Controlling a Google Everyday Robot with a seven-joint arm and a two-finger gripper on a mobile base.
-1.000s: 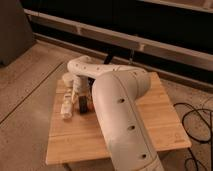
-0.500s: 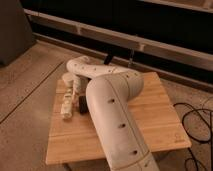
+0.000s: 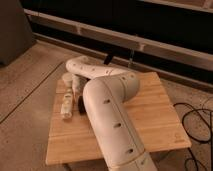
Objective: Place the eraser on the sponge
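Observation:
My white arm reaches up over the wooden table and bends left, its wrist end over the table's far left part. The gripper hangs down over the table's left middle. Its dark lower part is on the left side right against the arm's big link. Pale beige objects sit in a row beside it towards the left edge; one may be the sponge, but I cannot tell which. Nothing shows as held.
Black cables lie on the floor to the right of the table. A dark wall with rails runs behind the table. Bare wood shows on the table's right half.
The big arm link has swung leftwards and covers more of the table's left middle, now up against the gripper's dark lower part. The objects on the table have stayed in place.

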